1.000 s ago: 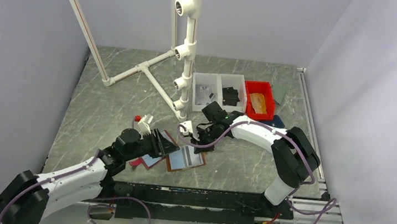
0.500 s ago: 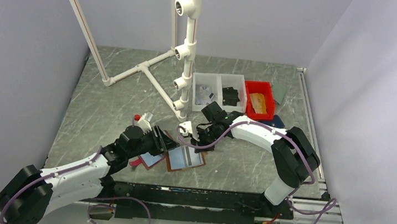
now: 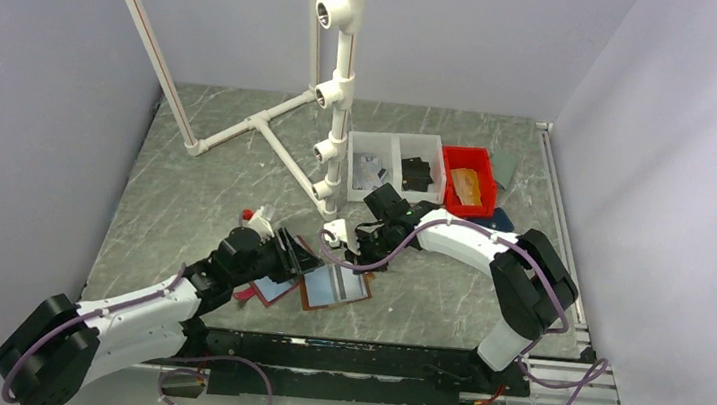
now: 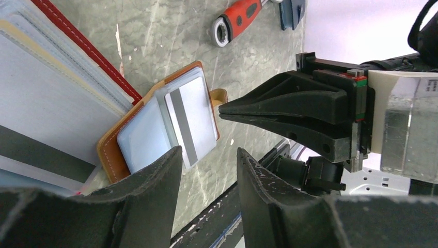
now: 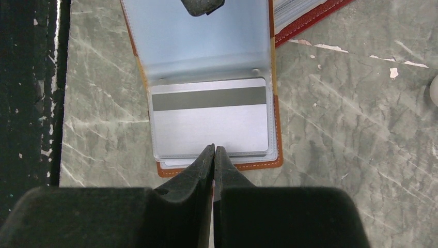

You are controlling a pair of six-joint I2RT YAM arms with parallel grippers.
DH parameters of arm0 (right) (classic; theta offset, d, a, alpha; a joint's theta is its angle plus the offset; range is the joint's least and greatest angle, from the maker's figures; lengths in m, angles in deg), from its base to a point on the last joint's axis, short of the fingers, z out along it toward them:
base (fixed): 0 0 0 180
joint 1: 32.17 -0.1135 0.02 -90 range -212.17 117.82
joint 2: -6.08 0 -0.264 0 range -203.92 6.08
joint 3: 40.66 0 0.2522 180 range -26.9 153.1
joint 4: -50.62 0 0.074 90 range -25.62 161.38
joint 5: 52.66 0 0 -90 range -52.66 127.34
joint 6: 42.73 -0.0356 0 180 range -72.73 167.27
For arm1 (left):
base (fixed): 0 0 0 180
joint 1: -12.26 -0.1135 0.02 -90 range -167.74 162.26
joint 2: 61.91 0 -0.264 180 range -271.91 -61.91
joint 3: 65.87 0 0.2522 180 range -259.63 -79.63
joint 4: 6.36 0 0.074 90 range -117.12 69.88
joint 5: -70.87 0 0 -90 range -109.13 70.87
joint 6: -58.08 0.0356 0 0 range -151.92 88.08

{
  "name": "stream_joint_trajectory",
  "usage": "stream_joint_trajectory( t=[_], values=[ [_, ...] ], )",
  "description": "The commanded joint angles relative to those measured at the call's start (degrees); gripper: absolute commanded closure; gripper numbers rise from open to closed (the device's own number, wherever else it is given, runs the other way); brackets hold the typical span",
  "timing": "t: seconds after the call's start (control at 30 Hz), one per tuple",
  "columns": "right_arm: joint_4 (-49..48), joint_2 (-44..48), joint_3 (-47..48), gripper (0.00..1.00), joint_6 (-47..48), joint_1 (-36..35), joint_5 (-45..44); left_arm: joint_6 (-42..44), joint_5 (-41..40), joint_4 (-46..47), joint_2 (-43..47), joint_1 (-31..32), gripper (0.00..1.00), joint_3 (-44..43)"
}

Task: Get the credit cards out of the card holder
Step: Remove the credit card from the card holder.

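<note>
The left gripper (image 3: pixel 291 256) has edged closer to the open card holder (image 5: pixel 258 164), jaws parted on nothing; the right gripper (image 5: pixel 214 150) is clenched at the holder's right edge, tips against the silver card (image 5: pixel 209 121) in its sleeve.

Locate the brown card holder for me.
Top view: the brown card holder lies open on the table near its front edge, between the left gripper and right gripper, with a red holder at its left.
</note>
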Motion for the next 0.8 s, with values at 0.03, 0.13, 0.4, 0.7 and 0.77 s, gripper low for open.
stream_joint_trajectory(
  t=[0.03, 0.13, 0.4, 0.7, 0.77],
  values=[
    [-0.9, -0.1, 0.5, 0.95, 1.2, 0.1, -0.5, -1.5, -1.3, -0.6, -1.3, -0.2, 0.52, -1.5],
    [-0.9, -0.1, 0.4, 0.95, 1.2, 0.1, -0.7, -1.6, -0.9, 0.0, -2.2, -0.2, 0.52, -1.6],
    [-0.7, -0.4, 0.6, 0.95, 1.5, 0.1, -1.0, -1.8, -0.2, 1.0, -3.8, -0.2, 0.52, -1.7],
    [-0.6, -0.6, 0.6, 0.95, 1.7, 0.1, -1.3, -1.9, 0.3, 1.7, -5.5, -0.2, 0.52, -1.9],
    [-0.4, -0.7, 0.7, 0.95, 1.7, 0.1, -1.4, -2.0, 0.5, 2.0, -5.9, -0.2, 0.52, -1.9]
  ],
)
